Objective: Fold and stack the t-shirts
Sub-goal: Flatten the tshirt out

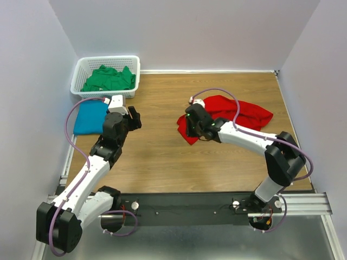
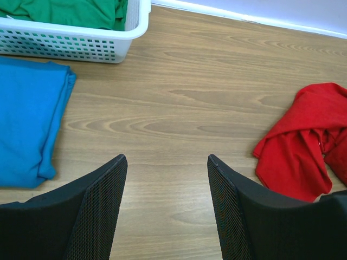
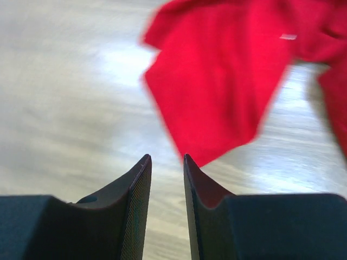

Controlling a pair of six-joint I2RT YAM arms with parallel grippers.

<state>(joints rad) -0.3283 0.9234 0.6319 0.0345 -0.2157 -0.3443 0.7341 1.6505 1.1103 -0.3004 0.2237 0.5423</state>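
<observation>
The red t-shirt (image 1: 238,112) lies crumpled on the table right of centre. One pointed corner of the red t-shirt (image 3: 222,81) lies just past my right gripper's tips. My right gripper (image 1: 188,125) (image 3: 165,157) hovers at the shirt's left edge, its jaws a narrow gap apart with only bare wood between them. The teal blue t-shirt (image 1: 89,117) (image 2: 27,119) lies folded at the far left. The green t-shirt (image 1: 108,79) (image 2: 65,11) is bunched in the basket. My left gripper (image 1: 135,119) (image 2: 165,158) is part open and empty over bare wood, between the blue and red (image 2: 298,146) shirts.
A white lattice basket (image 1: 79,67) (image 2: 70,46) stands at the back left corner, just behind the blue shirt. Walls close the table on the left, back and right. The wooden tabletop (image 1: 162,157) lies in front of both grippers.
</observation>
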